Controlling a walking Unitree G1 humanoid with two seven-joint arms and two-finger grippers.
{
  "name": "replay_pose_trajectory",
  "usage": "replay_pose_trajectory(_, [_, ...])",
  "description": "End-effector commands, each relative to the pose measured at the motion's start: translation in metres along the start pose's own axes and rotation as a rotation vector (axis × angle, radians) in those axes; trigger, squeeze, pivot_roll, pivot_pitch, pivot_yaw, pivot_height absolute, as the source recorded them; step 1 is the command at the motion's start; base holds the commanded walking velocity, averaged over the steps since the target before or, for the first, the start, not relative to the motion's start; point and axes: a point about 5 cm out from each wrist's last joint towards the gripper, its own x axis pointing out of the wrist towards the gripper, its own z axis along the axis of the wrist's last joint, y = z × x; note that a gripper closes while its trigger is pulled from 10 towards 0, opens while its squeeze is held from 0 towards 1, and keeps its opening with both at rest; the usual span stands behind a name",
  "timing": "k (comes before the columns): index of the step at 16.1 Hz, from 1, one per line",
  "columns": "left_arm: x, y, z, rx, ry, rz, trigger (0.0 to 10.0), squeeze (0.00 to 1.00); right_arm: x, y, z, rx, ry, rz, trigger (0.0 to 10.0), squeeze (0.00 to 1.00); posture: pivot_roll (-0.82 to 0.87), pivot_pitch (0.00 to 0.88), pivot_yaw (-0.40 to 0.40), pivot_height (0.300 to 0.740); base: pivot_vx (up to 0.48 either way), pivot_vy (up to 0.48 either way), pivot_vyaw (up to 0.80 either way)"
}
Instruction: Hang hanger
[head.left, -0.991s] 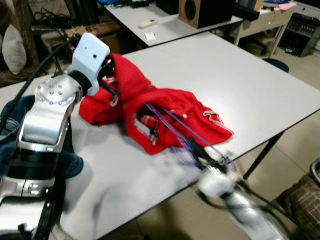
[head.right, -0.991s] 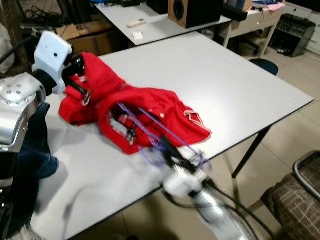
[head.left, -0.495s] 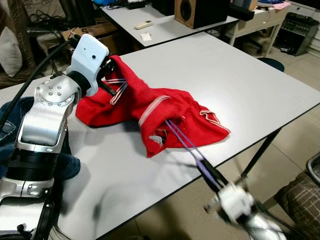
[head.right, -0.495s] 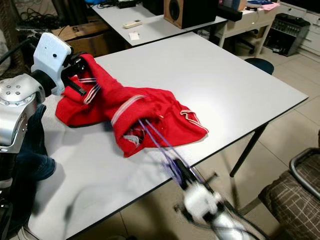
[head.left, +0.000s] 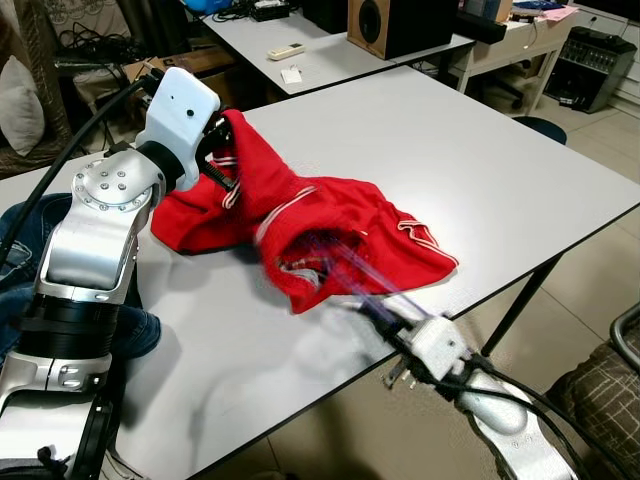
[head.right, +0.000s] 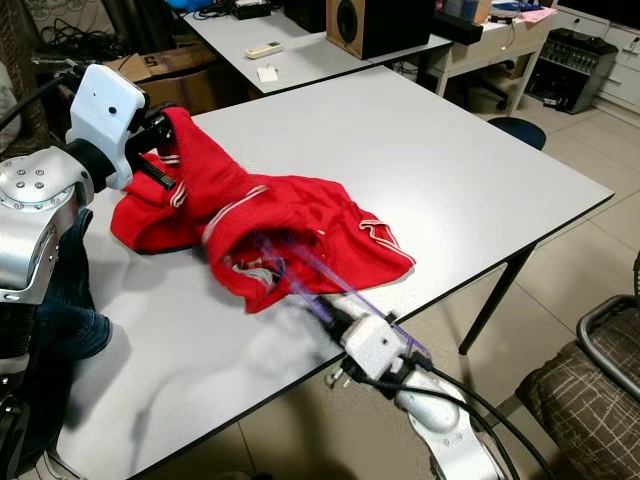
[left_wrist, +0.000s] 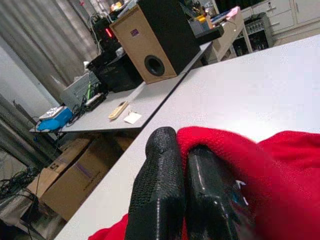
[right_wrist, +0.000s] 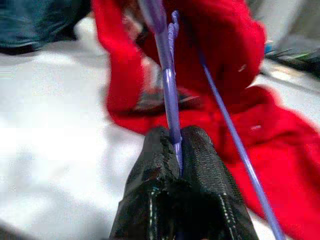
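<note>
A red garment (head.left: 320, 225) lies crumpled on the white counter (head.left: 480, 160). The left tool (left_wrist: 182, 187) is clamped on a fold at the garment's far end, lifting it. The right tool (right_wrist: 175, 150), at the counter's near edge, pinches a purple hanger (right_wrist: 167, 85) whose blurred wires run into the garment's open end.

Garment (head.left: 330, 225): red knit cloth, matt. Hanger (right_wrist: 167, 85): glossy purple plastic. Table (head.left: 480, 160): smooth, matt white. Fingers (left_wrist: 157, 195): textured black.
</note>
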Motion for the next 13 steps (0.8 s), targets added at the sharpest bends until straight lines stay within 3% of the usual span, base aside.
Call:
replay_pose_trajectory(1, [0.000,0.005,0.005,0.021,-0.008,0.010,0.0,0.00,0.001,0.010,-0.008,0.074,0.032,0.070,10.0,0.00,0.05,0.018,0.099,0.740,0.000,0.000,0.00])
replay_pose_trajectory(4, [0.000,0.005,0.006,0.021,-0.007,0.009,0.0,0.00,0.005,0.008,-0.003,0.046,0.021,0.099,10.0,0.00,0.05,0.021,0.101,0.740,0.000,0.000,0.00])
replay_pose_trajectory(5, [0.000,0.005,0.006,0.020,-0.009,0.008,0.0,0.00,0.011,-0.001,-0.001,-0.022,0.010,0.023,10.0,0.00,0.05,0.022,0.103,0.740,0.000,0.000,0.00])
replay_pose_trajectory(7, [0.000,0.005,0.006,0.020,-0.011,0.004,0.0,0.00,0.023,-0.009,0.012,-0.063,-0.064,-0.025,10.0,0.00,0.05,0.023,0.106,0.740,0.000,0.000,0.00])
replay_pose_trajectory(8, [0.000,0.005,0.006,0.020,-0.011,0.003,0.0,0.00,0.029,-0.010,0.020,-0.015,-0.117,-0.043,10.0,0.00,0.05,0.023,0.106,0.740,0.000,0.000,0.00])
replay_pose_trajectory(9, [0.000,0.005,0.006,0.019,-0.011,0.002,0.0,0.00,0.031,-0.008,0.023,-0.069,-0.131,-0.019,10.0,0.00,0.05,0.024,0.105,0.740,0.000,0.000,0.00])
replay_pose_trajectory(10, [0.000,0.004,0.006,0.019,-0.010,0.001,0.0,0.00,0.031,-0.013,0.035,-0.055,-0.228,-0.106,10.0,0.00,0.06,0.024,0.104,0.740,0.000,0.000,0.00])
replay_pose_trajectory(12, [0.000,0.004,0.006,0.024,-0.007,0.002,0.0,0.00,0.024,-0.013,0.045,-0.080,-0.290,-0.146,10.0,0.00,0.07,0.021,0.097,0.740,0.000,0.000,0.00])
replay_pose_trajectory(13, [-0.002,0.006,0.006,0.026,-0.003,0.011,0.0,0.00,0.009,-0.012,0.049,-0.096,-0.313,-0.191,10.0,0.00,0.08,0.022,0.086,0.740,0.000,0.000,0.00])
